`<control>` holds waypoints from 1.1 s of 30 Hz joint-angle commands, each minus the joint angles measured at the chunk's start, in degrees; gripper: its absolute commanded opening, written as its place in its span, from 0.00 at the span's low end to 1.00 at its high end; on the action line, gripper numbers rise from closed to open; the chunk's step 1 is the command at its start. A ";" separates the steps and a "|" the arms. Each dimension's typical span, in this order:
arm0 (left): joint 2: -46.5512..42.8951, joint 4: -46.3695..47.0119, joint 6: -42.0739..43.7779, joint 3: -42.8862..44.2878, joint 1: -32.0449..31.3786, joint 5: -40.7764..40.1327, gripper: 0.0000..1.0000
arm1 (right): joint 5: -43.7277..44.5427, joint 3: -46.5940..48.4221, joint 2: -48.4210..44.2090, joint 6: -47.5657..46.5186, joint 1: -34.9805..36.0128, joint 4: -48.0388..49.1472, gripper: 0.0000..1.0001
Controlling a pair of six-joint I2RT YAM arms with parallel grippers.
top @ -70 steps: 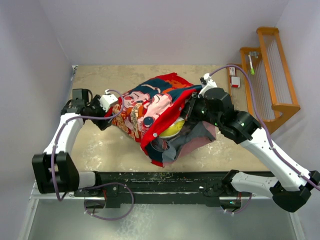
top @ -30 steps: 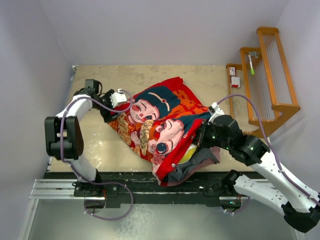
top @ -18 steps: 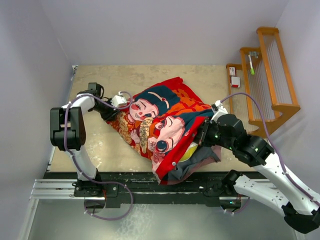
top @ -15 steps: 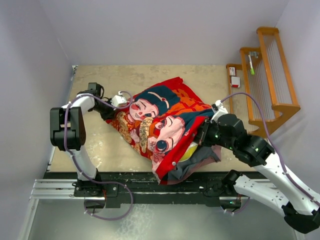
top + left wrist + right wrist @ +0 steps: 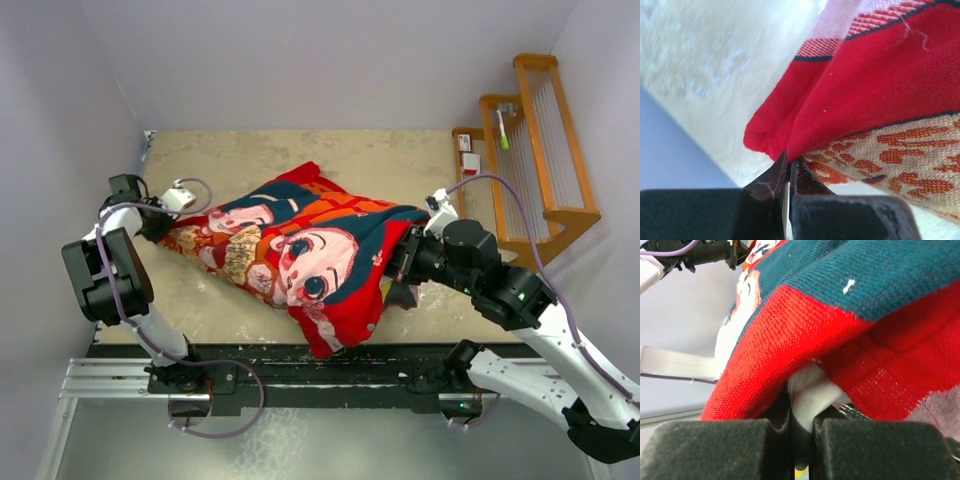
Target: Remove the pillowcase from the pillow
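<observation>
The red-orange pillowcase (image 5: 300, 250) with its cartoon faces lies stretched across the table from left to right. My left gripper (image 5: 160, 222) is at its far left corner, close to the left wall. In the left wrist view that gripper (image 5: 789, 162) is shut on the red corner of the pillowcase (image 5: 865, 95). My right gripper (image 5: 405, 265) is tucked under the case's right end. In the right wrist view it (image 5: 802, 422) is shut on a fold of the white pillow (image 5: 807, 390), with the pillowcase (image 5: 790, 330) draped over it. From above the pillow is hidden inside the case.
A wooden rack (image 5: 545, 150) stands at the back right, with a small red and white item (image 5: 467, 155) beside it. Grey walls close in the table on the left and at the back. The arms' black rail (image 5: 300, 365) runs along the near edge.
My left gripper went from open to shut on the pillowcase corner and pulled it left toward the wall. The case is now stretched out long; the yellow band and greyish lining barely show.
</observation>
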 commanded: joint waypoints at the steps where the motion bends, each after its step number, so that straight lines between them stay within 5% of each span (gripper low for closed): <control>1: -2.94 11.27 -1.17 -0.82 5.22 -9.18 0.00 | 2.24 4.23 -6.67 1.81 -0.29 6.91 0.00; 5: -6.44 5.41 -1.34 -0.89 6.18 -2.09 0.00 | 3.36 3.38 -11.39 3.55 -0.30 5.53 0.00; 6: -8.05 0.52 -1.47 0.29 6.18 2.34 0.09 | 2.87 3.53 -11.35 3.51 -0.31 4.95 0.00; 7: -10.20 -5.27 -1.73 2.43 6.11 9.21 0.27 | 1.88 3.56 -10.86 3.06 -0.24 4.57 0.00; 9: -14.62 -18.69 -2.78 8.61 5.78 21.27 0.81 | -0.41 3.65 -8.62 2.13 -0.23 4.57 0.00; 10: -16.15 -23.96 -3.19 12.58 5.00 25.69 0.96 | -1.49 3.73 -6.98 1.41 -0.26 4.85 0.00; 11: -17.18 -28.52 -4.01 16.53 3.49 29.22 1.00 | -2.76 3.86 -5.21 0.45 -0.29 5.67 0.00; 15: -19.34 -39.15 -11.50 30.22 -8.01 38.11 0.99 | -6.96 7.27 4.84 -6.30 -0.25 11.88 0.00; 17: -20.46 -37.19 -18.51 34.04 -15.76 39.14 0.99 | -11.14 10.48 12.03 -9.31 0.20 13.38 0.00; 23: -19.58 -35.57 -33.99 43.41 -32.19 41.20 0.99 | -4.47 19.92 22.00 -8.39 2.59 15.91 0.00; 29: -33.14 -27.10 -35.78 34.59 -38.42 44.26 0.99 | 2.58 27.56 31.60 -2.02 5.08 20.03 0.00; 33: -36.11 -30.52 -33.89 34.56 -39.84 45.76 0.97 | 5.84 37.33 41.57 -0.64 10.55 20.24 0.00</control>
